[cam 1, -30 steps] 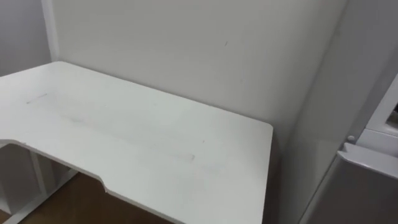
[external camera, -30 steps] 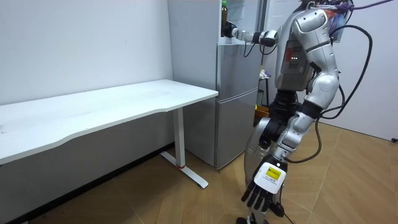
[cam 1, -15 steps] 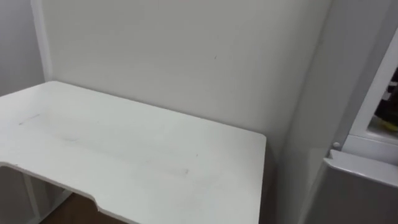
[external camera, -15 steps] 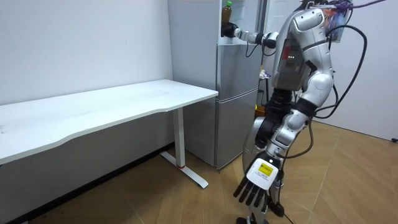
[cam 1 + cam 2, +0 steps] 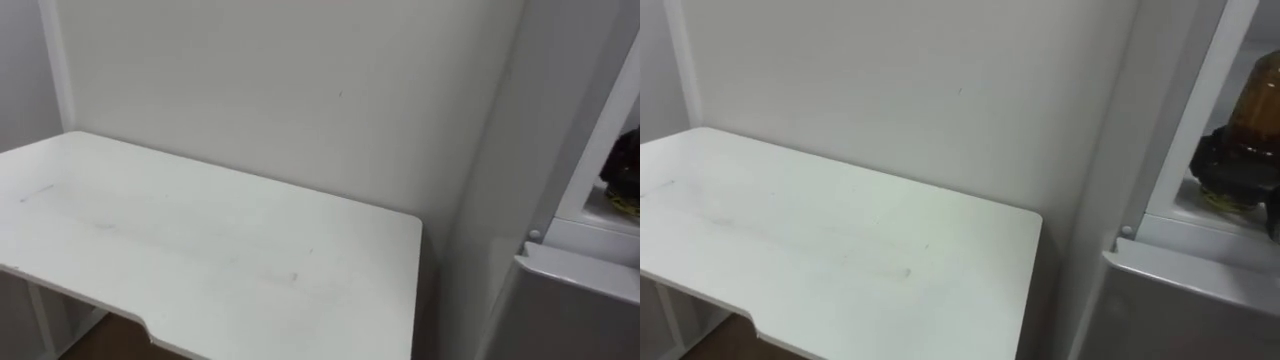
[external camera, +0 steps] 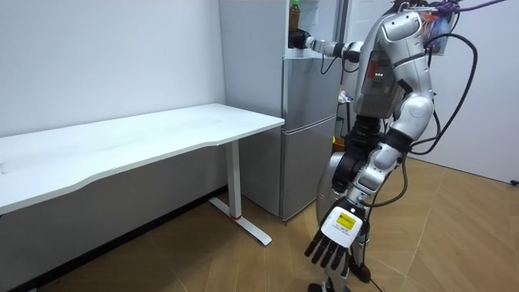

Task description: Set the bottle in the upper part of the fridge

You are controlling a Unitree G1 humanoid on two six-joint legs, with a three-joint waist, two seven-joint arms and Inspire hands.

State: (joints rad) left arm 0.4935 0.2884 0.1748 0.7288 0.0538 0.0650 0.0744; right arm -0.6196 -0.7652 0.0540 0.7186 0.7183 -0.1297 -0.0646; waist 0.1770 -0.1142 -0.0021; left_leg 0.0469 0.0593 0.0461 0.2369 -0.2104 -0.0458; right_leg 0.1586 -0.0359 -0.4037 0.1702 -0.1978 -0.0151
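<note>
R hand (image 5: 1228, 166) clenched round the base of the bottle (image 5: 1257, 92). Bottle upright, long axis vertical, at the mouth of the upper fridge (image 5: 1188, 130), just over its shelf (contact w/ shelf cannot be told). L hand (image 6: 333, 242) hangs low, fingers relaxed. Next move, as judged: set down, release.

wht desk (image 5: 200, 250), amber bottle (image 5: 1258, 95), grey fridge (image 6: 308, 122), wood-grain floor (image 6: 454, 235)

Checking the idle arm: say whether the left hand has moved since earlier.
Yes: the left hand swung toward the room view's left, nearer the table leg.
</note>
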